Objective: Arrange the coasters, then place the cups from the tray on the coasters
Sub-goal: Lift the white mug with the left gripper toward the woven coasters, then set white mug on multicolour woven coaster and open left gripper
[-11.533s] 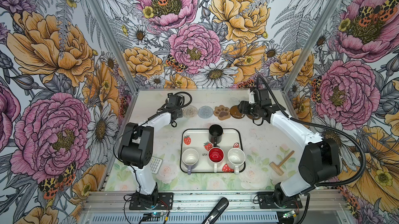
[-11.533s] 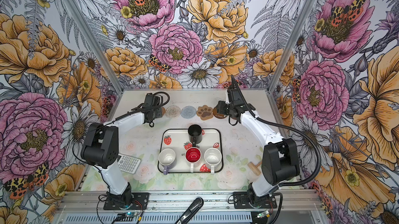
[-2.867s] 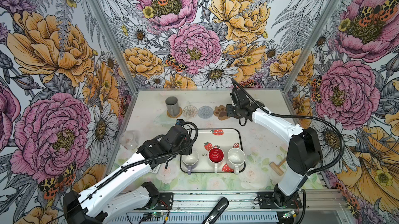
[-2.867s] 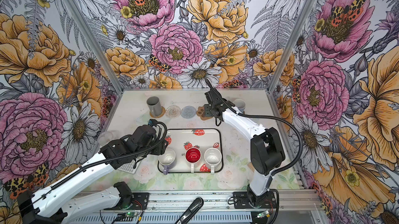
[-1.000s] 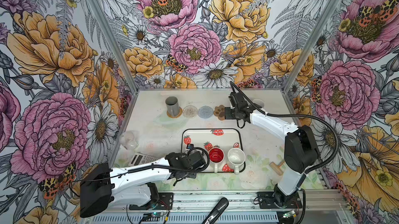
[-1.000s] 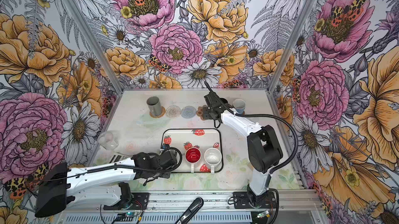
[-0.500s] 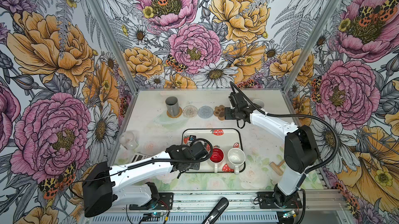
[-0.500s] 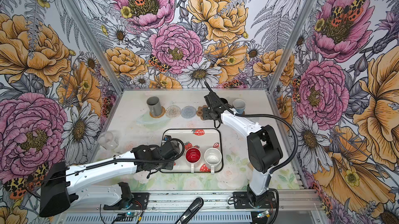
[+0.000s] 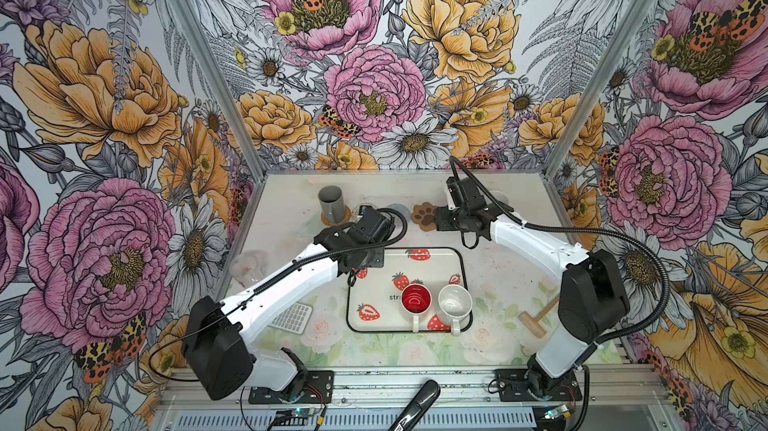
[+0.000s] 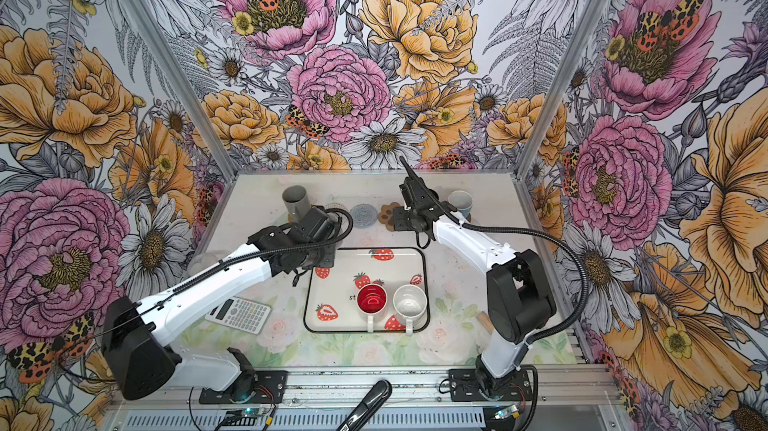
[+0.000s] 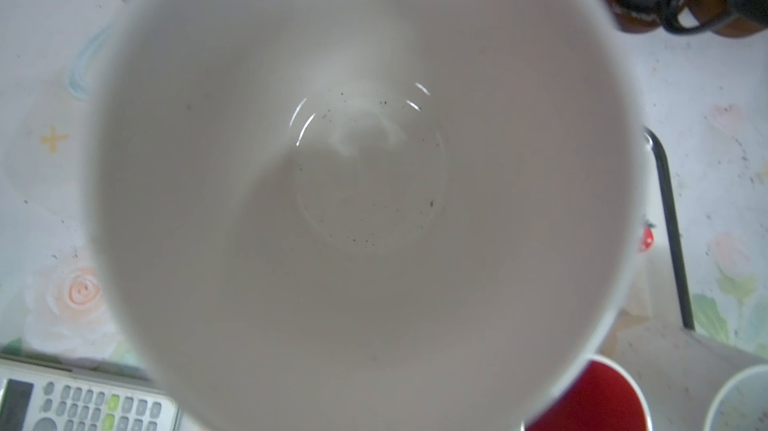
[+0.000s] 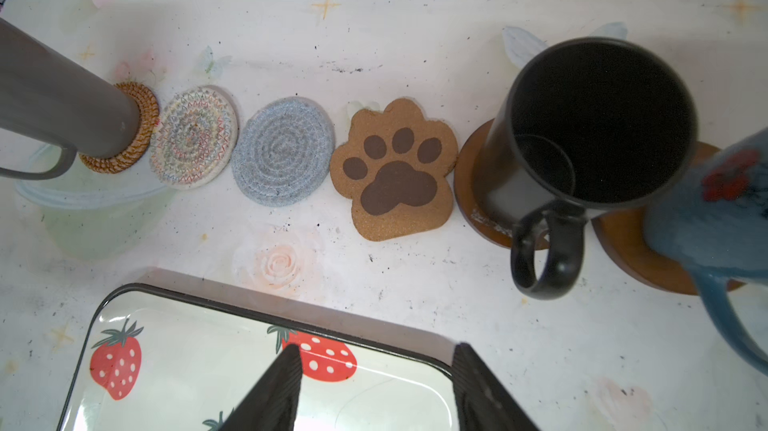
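Three coasters stand free in the back row: multicolour woven, grey-blue, paw. The rattan coaster carries the grey cup. The two brown discs carry the black cup and the blue cup. The red-inside cup and speckled cup sit on the tray.

Left fingers: hidden under the wrist, closed tight on the pale cup. That cup fills the left wrist view, lifted by the tray's far left corner, and is unseen in both top views.
Right fingers: spread, empty, over the tray's far edge, near the paw.

Risks, as judged:
1. The grip point is unseen. A thin pinch on rim or handle could let the cup swing or slip onto the counter.
2. The cup blocks the left wrist camera, so the target mat is not visible from there. An off-centre landing would leave the cup tilted on a mat's edge.
3. The multicolour mat touches the rattan one. A wide cup lowered there may knock the grey cup.
4. The woven mats look light, and a sideways drag at set-down would shift them.
5. The right arm sits close by, so the arms or their cables could foul mid-row.
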`<state>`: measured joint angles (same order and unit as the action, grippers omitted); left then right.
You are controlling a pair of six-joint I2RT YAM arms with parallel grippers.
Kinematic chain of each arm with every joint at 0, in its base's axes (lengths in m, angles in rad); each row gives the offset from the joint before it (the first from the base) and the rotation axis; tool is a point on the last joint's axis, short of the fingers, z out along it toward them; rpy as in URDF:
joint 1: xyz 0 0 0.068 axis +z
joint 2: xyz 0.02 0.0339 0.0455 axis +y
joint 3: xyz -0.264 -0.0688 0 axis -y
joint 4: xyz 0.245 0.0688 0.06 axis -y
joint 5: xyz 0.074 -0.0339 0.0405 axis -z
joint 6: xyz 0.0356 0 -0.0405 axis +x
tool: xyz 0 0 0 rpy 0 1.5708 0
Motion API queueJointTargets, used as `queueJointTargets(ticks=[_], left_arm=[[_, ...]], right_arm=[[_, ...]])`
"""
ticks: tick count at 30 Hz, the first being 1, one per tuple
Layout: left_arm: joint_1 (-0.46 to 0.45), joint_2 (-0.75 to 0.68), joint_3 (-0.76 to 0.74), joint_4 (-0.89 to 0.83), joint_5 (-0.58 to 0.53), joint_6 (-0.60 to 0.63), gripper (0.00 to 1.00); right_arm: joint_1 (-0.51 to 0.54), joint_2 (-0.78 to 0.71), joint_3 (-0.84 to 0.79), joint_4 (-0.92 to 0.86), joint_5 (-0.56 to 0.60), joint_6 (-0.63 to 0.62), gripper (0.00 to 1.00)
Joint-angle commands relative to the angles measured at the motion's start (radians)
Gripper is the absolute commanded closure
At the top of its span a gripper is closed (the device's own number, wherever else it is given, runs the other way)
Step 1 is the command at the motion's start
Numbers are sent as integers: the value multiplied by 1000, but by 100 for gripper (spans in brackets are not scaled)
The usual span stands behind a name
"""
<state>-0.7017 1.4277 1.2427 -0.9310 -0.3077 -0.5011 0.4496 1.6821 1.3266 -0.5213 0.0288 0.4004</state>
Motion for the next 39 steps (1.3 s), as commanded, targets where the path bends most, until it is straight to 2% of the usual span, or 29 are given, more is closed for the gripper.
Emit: queueJointTargets(ticks=[1, 11, 14, 19, 29, 39], left_arm=[[69, 81, 107, 45, -42, 116, 100], [231, 459, 415, 67, 18, 186, 100], [263, 542, 474, 94, 61, 190, 100], [283, 647, 570, 103, 71, 205, 100], [305, 683, 550, 164, 130, 190, 100], [307, 686, 513, 185, 128, 187, 100]], right_arm=[[-22, -55, -22, 26, -25, -13, 41], [-54, -108, -70, 32, -60, -3, 42], [-58, -110, -76, 32, -67, 2, 43], [-65, -107, -83, 32, -66, 10, 43], [-69, -101, -86, 32, -66, 20, 45], [-69, -100, -90, 32, -69, 23, 45]])
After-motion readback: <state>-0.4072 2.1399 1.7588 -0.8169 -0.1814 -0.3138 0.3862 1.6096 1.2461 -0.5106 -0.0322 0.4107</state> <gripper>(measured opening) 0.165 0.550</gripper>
